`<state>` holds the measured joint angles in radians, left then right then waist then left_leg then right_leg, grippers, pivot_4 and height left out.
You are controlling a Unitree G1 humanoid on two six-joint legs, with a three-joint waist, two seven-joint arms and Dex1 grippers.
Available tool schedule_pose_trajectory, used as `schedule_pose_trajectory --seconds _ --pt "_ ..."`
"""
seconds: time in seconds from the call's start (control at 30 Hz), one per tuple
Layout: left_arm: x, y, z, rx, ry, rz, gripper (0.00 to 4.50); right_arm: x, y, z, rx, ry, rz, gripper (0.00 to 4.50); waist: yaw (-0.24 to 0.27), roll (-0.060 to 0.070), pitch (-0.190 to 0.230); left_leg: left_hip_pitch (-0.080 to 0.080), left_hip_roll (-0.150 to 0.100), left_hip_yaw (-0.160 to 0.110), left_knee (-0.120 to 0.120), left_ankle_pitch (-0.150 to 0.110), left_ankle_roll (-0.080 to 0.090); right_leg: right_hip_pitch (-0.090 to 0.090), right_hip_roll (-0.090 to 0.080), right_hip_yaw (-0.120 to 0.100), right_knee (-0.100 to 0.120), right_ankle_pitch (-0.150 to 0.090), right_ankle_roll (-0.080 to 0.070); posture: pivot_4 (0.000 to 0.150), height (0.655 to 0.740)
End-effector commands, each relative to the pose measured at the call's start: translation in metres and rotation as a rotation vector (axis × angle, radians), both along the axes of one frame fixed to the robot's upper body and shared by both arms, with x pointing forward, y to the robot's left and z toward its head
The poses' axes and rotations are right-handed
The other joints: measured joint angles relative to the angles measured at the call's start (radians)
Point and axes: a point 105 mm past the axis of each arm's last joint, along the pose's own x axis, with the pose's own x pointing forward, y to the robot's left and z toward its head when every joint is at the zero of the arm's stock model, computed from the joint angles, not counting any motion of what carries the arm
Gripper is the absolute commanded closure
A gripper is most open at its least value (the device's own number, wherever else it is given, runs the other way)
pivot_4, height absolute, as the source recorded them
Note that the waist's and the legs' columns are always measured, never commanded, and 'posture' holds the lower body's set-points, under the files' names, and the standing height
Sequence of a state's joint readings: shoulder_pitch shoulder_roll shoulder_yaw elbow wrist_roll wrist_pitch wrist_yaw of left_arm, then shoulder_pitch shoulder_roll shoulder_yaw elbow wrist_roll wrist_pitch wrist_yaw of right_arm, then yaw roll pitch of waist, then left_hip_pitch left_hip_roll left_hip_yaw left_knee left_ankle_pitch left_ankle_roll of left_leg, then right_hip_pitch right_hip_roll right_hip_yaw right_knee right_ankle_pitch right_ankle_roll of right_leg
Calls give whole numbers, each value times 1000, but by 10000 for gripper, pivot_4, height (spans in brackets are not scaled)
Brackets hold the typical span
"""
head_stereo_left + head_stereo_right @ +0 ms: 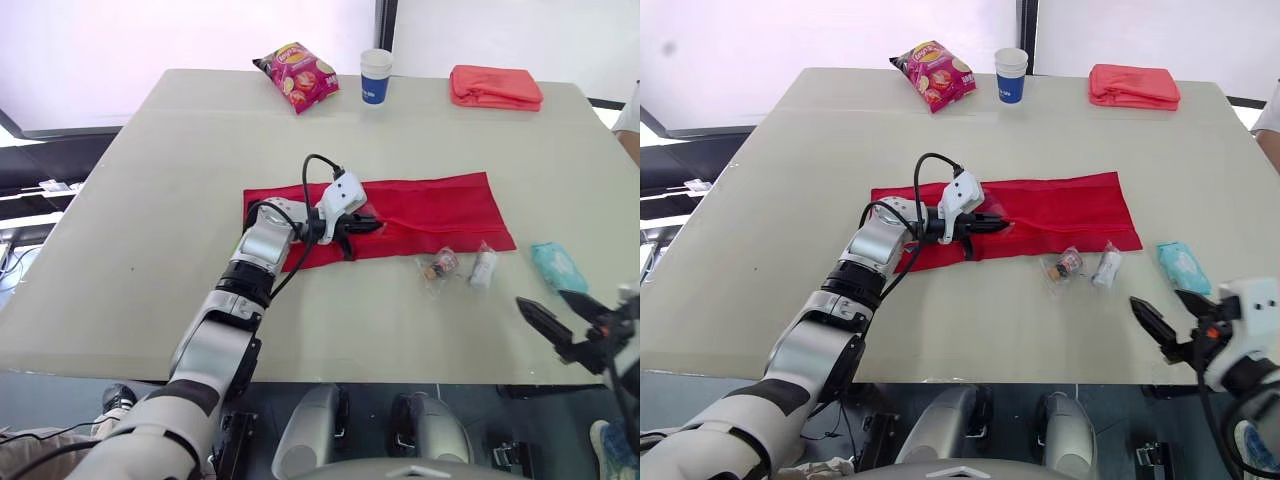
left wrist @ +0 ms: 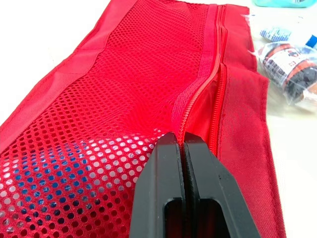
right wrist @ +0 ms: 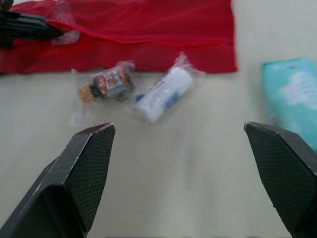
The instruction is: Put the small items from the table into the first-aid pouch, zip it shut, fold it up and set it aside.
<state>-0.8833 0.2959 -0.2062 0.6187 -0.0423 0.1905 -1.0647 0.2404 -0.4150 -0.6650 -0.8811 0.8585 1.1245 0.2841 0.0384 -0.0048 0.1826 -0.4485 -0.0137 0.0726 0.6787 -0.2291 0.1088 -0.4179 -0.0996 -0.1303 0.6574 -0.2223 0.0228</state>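
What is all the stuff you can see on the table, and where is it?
table: 1, beige, under everything
pouch: 1, red, flat in the middle, zip partly open
bottle: 1, dark, in clear bag, just in front of pouch
tube: 1, white, in clear wrap, beside bottle
packet: 1, teal, right of tube
chip bag: 1, pink, far edge
cup: 1, blue and white, beside chip bag
cloth: 1, coral, folded, far right corner
sleeve: 1, white, a person's, right edge
left gripper: 1, black, shut on pouch at its zip
right gripper: 1, black, open, by near right edge
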Motion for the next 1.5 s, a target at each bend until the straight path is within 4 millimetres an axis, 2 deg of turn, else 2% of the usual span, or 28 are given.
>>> schedule_pose_trajectory --seconds 0.03,0.13,0.37,0.47,0.53,0.63,0.7,0.8,0.9,1.07,1.23,1.5 --pt "0 -6 18 -22 -62 -21 45000 24 16 -6 7 10 -102 439 0 0 0 0 0 0 0 0 0 0 0 0 1 0 0 1500 7400" --pt "0 -8 19 -30 -65 -19 45000 45 25 -17 32 46 -186 439 0 1 0 0 -1 1 0 0 0 0 1 0 1 0 0 1500 7400" --pt "-3 -12 21 -47 -73 -19 45000 68 29 -34 -50 119 -275 439 -1 1 0 0 -1 2 0 1 0 0 4 2 1 0 0 1500 7400" --pt "-4 -13 20 -52 -73 -19 45000 69 30 -36 -59 119 -279 9042 -3 1 0 0 -1 2 0 1 0 0 6 2 2 0 0 1500 7400" --pt "-5 -14 20 -55 -72 -22 45000 68 32 -35 -51 114 -270 20279 -4 1 0 1 -1 2 0 1 0 0 8 2 2 0 0 1500 7400" --pt "-5 -16 21 -59 -72 -25 45000 66 31 -29 -54 92 -257 34595 -4 1 0 1 0 3 0 1 0 0 10 3 2 0 0 1500 7400" --pt "-5 -15 22 -61 -73 -25 45000 64 36 -14 -26 43 -184 42881 -4 1 0 1 0 3 0 1 0 0 10 3 2 0 0 1500 7400" --pt "-4 -14 22 -60 -72 -26 45000 62 60 5 24 -2 -2 43406 -7 1 0 1 0 3 0 1 0 0 10 3 2 0 0 1500 7400" --pt "-4 -15 22 -58 -70 -31 45000 64 90 13 65 17 161 43406 -17 1 0 1 1 2 0 1 0 0 10 4 2 0 0 1500 7400" --pt "-6 -18 23 -65 -71 -45 45000 76 123 -4 45 134 260 43406 -23 1 0 1 1 3 0 1 0 0 10 3 2 0 0 1500 7400" --pt "-8 -19 25 -70 -72 -53 45000 92 134 -13 44 171 241 43406 -25 1 0 1 0 4 0 1 0 0 10 4 2 0 0 1500 7400" --pt "-18 -20 19 -64 -46 -81 45000 116 142 -11 51 154 198 43406 -25 1 0 1 0 4 0 1 0 0 11 4 3 0 0 1500 7400"
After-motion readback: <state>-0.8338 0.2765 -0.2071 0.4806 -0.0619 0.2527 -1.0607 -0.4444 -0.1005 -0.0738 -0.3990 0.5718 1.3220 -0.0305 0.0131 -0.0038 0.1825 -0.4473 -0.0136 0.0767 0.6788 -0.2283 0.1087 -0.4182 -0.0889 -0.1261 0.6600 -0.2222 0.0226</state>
